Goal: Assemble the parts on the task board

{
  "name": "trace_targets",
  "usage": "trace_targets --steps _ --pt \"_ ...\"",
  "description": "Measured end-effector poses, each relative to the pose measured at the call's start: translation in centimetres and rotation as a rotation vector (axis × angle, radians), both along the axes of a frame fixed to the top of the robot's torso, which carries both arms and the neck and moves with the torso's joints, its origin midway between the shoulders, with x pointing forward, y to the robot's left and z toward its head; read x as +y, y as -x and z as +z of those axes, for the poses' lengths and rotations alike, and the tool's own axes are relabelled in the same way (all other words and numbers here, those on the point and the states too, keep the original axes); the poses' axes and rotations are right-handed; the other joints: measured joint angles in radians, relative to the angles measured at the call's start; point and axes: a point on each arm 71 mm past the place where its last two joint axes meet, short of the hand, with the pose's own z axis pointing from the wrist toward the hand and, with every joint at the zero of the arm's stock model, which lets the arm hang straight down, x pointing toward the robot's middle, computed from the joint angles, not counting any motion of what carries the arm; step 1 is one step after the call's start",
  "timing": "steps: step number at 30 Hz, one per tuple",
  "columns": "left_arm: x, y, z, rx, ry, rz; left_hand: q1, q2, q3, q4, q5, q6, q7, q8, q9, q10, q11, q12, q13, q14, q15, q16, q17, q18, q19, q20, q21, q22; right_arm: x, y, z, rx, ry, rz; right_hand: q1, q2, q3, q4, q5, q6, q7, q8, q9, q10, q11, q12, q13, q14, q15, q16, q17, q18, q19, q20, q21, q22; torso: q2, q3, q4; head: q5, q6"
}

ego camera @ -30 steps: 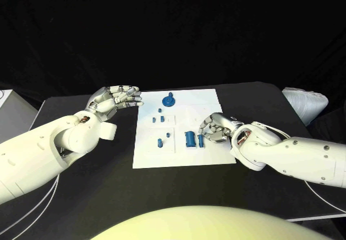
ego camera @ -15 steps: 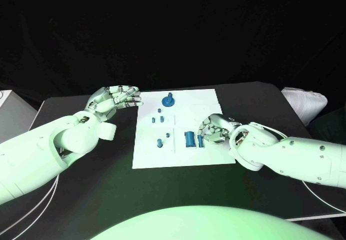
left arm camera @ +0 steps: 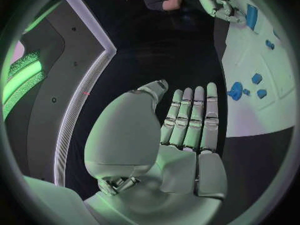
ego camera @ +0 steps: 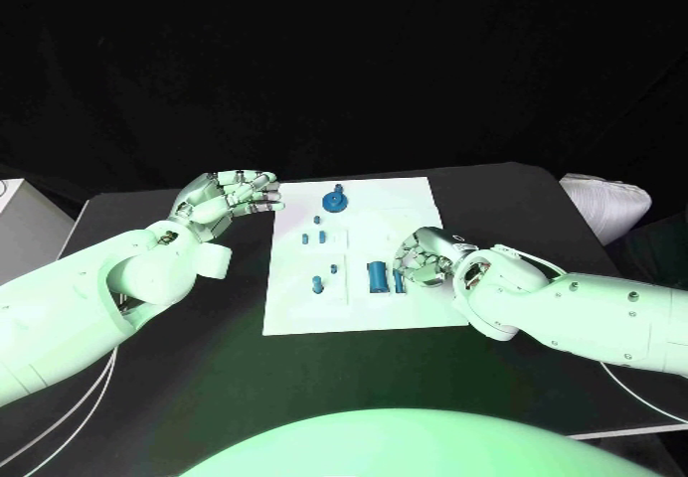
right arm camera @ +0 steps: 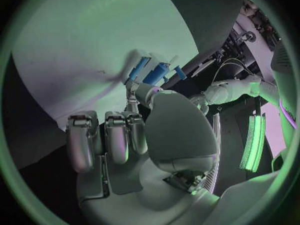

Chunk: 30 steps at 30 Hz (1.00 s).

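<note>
The white task board (ego camera: 359, 303) lies mid-table. On it are a round blue part (ego camera: 336, 202) at the far end, several small blue pieces (ego camera: 318, 285) on its left half, and a blue block (ego camera: 377, 275) with a narrow blue piece (ego camera: 399, 281) beside it. My right hand (ego camera: 428, 260) hovers over the board's right half with bent fingers, and one fingertip (right arm camera: 133, 87) reaches close to the narrow piece (right arm camera: 139, 68). Whether it touches, I cannot tell. My left hand (ego camera: 227, 199) is raised off the board's left edge, part open, fingers (left arm camera: 190, 117) loosely bent, holding nothing.
A white object (ego camera: 605, 204) sits at the table's right edge and a pale box (ego camera: 15, 214) at the far left. Bare black table (ego camera: 187, 338) surrounds the board.
</note>
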Motion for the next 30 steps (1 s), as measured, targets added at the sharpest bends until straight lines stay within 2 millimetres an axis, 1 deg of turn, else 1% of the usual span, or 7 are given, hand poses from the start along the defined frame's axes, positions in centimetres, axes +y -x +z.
trace_targets --steps 7,9,11,14,17,23,30 --pt "0.0 0.0 0.0 0.000 0.000 0.000 0.000 0.000 0.000 0.000 0.000 0.000 0.000 0.000 0.000 0.000 0.000 0.000 0.000 0.000 0.000 0.000 0.000 0.000 0.000 0.000 0.000 0.000 0.1 -0.1 0.0 -0.012 0.010 -0.005 0.000 0.000 -0.002 -0.002 -0.002 0.001 -0.001 0.007 0.001 0.001 -0.006 0.000 0.000 0.000 -0.003 0.000 0.000 0.000 0.000 0.000 0.000 0.000 0.000 0.0002 -0.0002 -0.001 0.000" --pt "0.0 0.0 0.0 0.000 0.000 0.000 0.000 0.000 0.000 0.000 0.000 0.000 0.000 0.000 0.000 0.000 0.000 0.000 0.000 -0.002 0.002 0.000 0.000 0.000 0.000 0.000 0.000 0.000 0.1 -0.1 0.0 -0.016 0.011 -0.008 -0.009 -0.009 -0.009 -0.004 -0.003 0.007 -0.007 0.009 0.002 0.001 -0.006 0.000 0.000 -0.002 -0.005 0.000 0.000 0.000 0.000 0.000 -0.001 0.000 0.000 0.0002 -0.0003 -0.001 0.000" --pt "0.0 0.0 0.0 0.000 0.000 0.000 0.000 0.000 -0.003 0.003 0.000 0.000 0.000 0.000 -0.001 0.000 0.000 0.000 0.000 -0.004 0.004 0.000 0.002 0.000 0.000 0.000 0.000 -0.002 0.1 -0.1 0.0 -0.021 0.012 -0.012 -0.015 -0.015 -0.015 -0.001 0.009 0.011 -0.012 0.019 0.002 0.001 -0.014 0.000 0.000 0.001 -0.008 0.000 0.000 0.000 0.000 0.000 -0.004 0.000 0.000 0.0005 -0.0004 -0.002 0.000" --pt "0.0 0.0 0.0 0.000 0.000 -0.001 0.000 0.000 -0.003 0.003 0.000 0.000 0.000 0.000 -0.001 0.000 0.000 0.000 0.000 -0.004 0.004 0.000 0.002 0.000 0.000 0.000 0.000 -0.002 0.0 -0.1 0.0 -0.030 0.010 -0.018 -0.026 -0.026 -0.027 0.003 0.055 0.013 -0.014 0.023 0.002 -0.001 -0.015 0.000 0.000 -0.002 -0.012 0.000 0.000 0.000 -0.001 -0.010 -0.004 0.000 0.000 0.0009 -0.0006 -0.002 0.000" --pt "0.0 0.0 0.0 0.000 0.001 -0.001 0.000 0.000 -0.003 0.003 0.000 0.000 0.000 0.000 -0.001 0.000 0.000 0.000 0.000 -0.004 0.004 0.000 0.002 0.000 0.000 0.000 0.000 -0.002 -0.1 0.0 0.0 -0.044 0.002 -0.027 -0.038 -0.037 -0.037 0.010 0.062 0.015 -0.015 0.033 0.004 -0.001 -0.015 0.000 0.000 -0.002 -0.012 0.000 0.000 0.000 -0.001 -0.010 -0.004 0.000 0.000 0.0009 -0.0009 -0.002 0.000" --pt "0.0 -0.1 -0.1 0.001 0.000 0.002 0.000 0.000 -0.003 0.003 0.000 0.000 0.000 0.000 -0.001 0.000 0.000 0.000 0.000 -0.004 0.004 0.000 0.002 0.000 0.000 0.000 0.000 -0.002 -1.0 0.0 0.4 -0.097 -0.038 -0.069 -0.046 -0.046 -0.047 0.020 0.079 -0.015 0.007 0.006 -0.024 0.000 -0.015 0.000 0.000 -0.002 -0.012 0.000 0.000 0.000 -0.001 -0.010 -0.009 0.000 -0.001 0.0009 -0.0009 -0.001 0.000" --pt "0.2 -0.3 -0.3 0.004 -0.003 0.011 0.000 0.000 -0.003 0.003 0.000 0.000 0.000 0.000 -0.001 0.000 0.000 0.000 0.000 -0.004 0.004 0.000 0.002 0.000 0.000 0.000 -0.004 -0.002 -1.9 -0.6 2.0 -0.166 -0.142 -0.109 -0.046 -0.046 -0.045 0.035 0.092 -0.030 0.019 -0.009 -0.041 0.001 -0.002 0.000 0.000 -0.002 -0.005 0.000 0.000 0.000 -0.001 -0.010 -0.025 0.001 -0.003 0.0009 -0.0014 -0.001 0.000"
